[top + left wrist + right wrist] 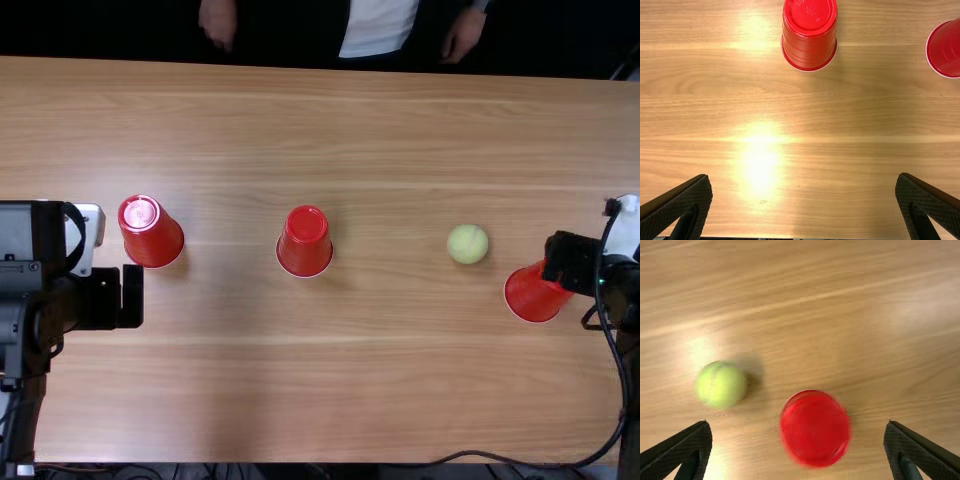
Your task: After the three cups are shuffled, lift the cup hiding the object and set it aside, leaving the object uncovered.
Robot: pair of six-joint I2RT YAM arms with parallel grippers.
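Observation:
Three red cups stand upside down on the table: a left cup [150,232] [809,35], a middle cup [304,241] [945,47] and a right cup [532,292] [815,427]. A yellow-green tennis ball [467,243] [721,384] lies uncovered between the middle and right cups. My right gripper [563,264] [797,424] hangs just above the right cup, open, its fingers wide on either side and touching nothing. My left gripper [128,296] [802,177] is open over bare wood, just nearer than the left cup.
A person stands behind the table's far edge [320,62], hands off the table. Bare wood lies between the cups and along the near side. The right cup is close to the table's right end.

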